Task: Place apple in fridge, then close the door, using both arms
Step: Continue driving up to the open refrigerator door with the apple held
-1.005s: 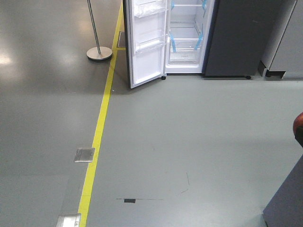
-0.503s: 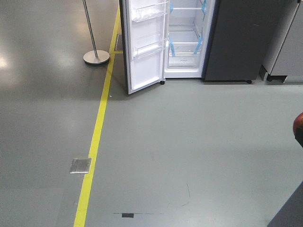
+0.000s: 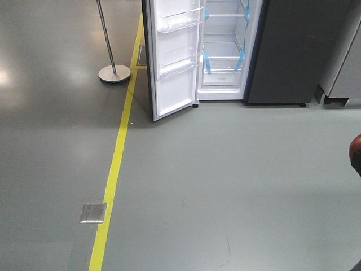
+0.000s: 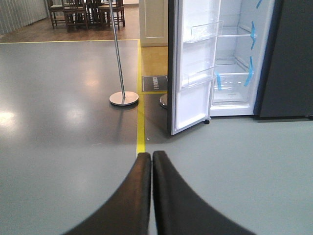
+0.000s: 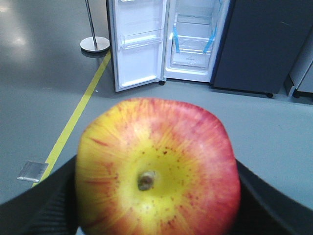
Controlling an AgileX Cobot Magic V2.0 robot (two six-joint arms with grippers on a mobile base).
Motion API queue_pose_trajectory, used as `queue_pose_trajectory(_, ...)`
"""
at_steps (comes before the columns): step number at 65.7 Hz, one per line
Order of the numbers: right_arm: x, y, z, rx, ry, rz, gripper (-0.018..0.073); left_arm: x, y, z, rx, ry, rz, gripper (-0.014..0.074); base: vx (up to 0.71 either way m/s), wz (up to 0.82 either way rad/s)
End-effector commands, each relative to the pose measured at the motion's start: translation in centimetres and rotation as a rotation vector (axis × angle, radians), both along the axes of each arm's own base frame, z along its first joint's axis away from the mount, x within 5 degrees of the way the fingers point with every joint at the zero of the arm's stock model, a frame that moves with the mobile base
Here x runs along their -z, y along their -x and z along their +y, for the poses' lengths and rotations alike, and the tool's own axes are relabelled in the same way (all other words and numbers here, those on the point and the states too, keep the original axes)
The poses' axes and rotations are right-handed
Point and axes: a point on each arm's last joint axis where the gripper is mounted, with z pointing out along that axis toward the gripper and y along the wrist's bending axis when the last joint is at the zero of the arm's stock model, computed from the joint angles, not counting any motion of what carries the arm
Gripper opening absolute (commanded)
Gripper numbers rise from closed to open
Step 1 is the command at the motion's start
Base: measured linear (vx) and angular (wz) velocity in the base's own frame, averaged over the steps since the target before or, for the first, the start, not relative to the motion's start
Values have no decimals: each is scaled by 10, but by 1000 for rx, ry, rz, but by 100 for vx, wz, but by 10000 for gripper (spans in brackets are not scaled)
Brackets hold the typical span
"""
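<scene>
My right gripper (image 5: 156,196) is shut on the red and yellow apple (image 5: 156,169), stem dimple facing the camera; its black fingers (image 5: 41,208) show on both sides. A red sliver of the apple (image 3: 355,148) shows at the right edge of the front view. The dark grey fridge (image 3: 293,51) stands ahead, its white inside (image 3: 223,51) with clear shelves and blue tape open. Its door (image 3: 175,56) hangs open to the left, white inner face with clear bins; it also shows in the left wrist view (image 4: 193,68) and right wrist view (image 5: 139,41). My left gripper (image 4: 151,156) is shut and empty, low over the floor.
A yellow floor line (image 3: 115,164) runs toward the fridge's left side. A metal pole on a round base (image 3: 114,72) stands left of the door. A metal floor plate (image 3: 93,212) lies left of the line. A grey cabinet (image 3: 344,68) stands right of the fridge. Chairs (image 4: 83,12) stand far back.
The fridge and open door have grown larger and shifted down in the front view; the floor plate and floor marks have slid toward the bottom edge. Both grippers look unchanged.
</scene>
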Motion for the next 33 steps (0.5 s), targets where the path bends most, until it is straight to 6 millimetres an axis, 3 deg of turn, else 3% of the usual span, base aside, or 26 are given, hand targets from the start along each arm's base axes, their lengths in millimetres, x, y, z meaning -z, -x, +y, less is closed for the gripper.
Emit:
queue_pose_trajectory(1, -17, -2, -2, 26, 3, -114, 188, -1, 0, -1, 10, 11, -69, -6, 19, 2)
queue_pose_trajectory(33, -17, -2, -2, 26, 3, -114, 188, -1, 0, -1, 10, 11, -69, -6, 18, 1)
